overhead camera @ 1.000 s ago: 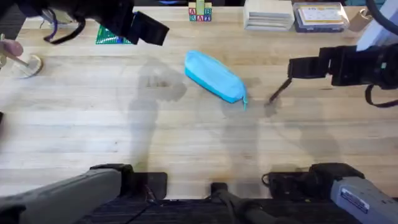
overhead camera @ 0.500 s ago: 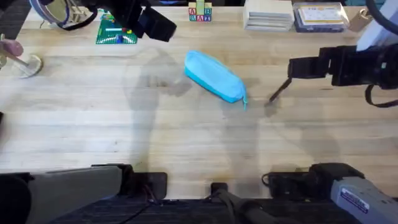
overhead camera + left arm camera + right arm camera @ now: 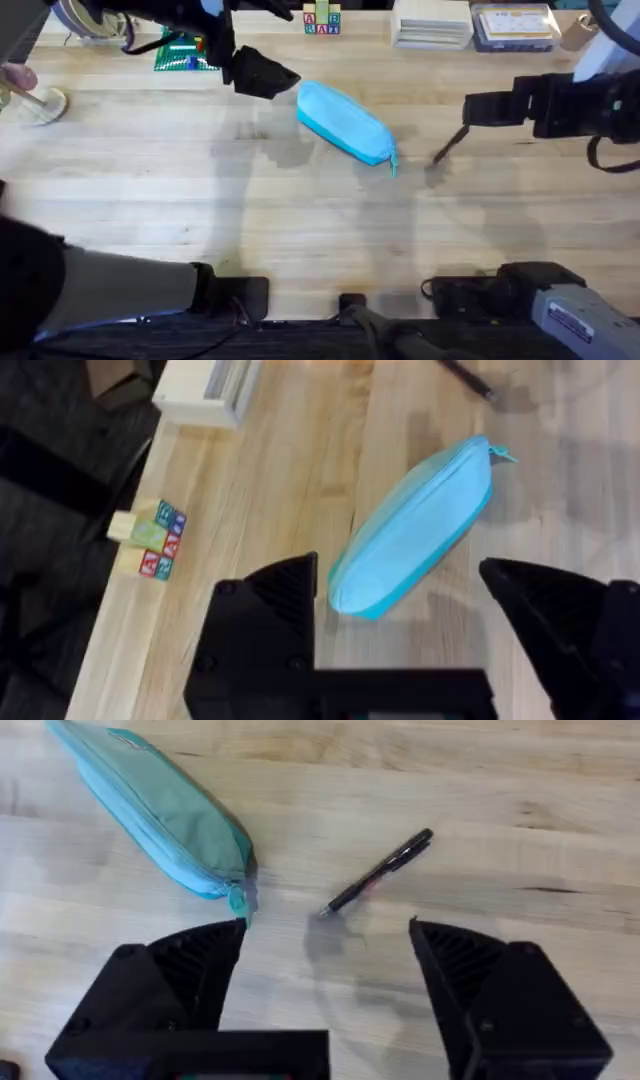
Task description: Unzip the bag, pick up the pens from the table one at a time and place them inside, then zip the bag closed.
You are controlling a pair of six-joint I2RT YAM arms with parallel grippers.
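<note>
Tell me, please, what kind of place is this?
Probably a robot lab or test bench, not a home desk. Two arms work over a wooden table holding a blue bag, a pen, alphabet blocks and a clear box along the far edge.

Readable marks are few. Small wooden alphabet blocks (image 3: 150, 542), stacked near the far edge of the light wooden table (image 3: 300, 480), carry coloured capital letters; an "A" shows on two faces in the left wrist view, other letters not legible. Same blocks in the overhead view (image 3: 322, 20): letters present, small but partly readable. White label (image 3: 572, 318) on the grey right arm base bears print, illegible.
</note>
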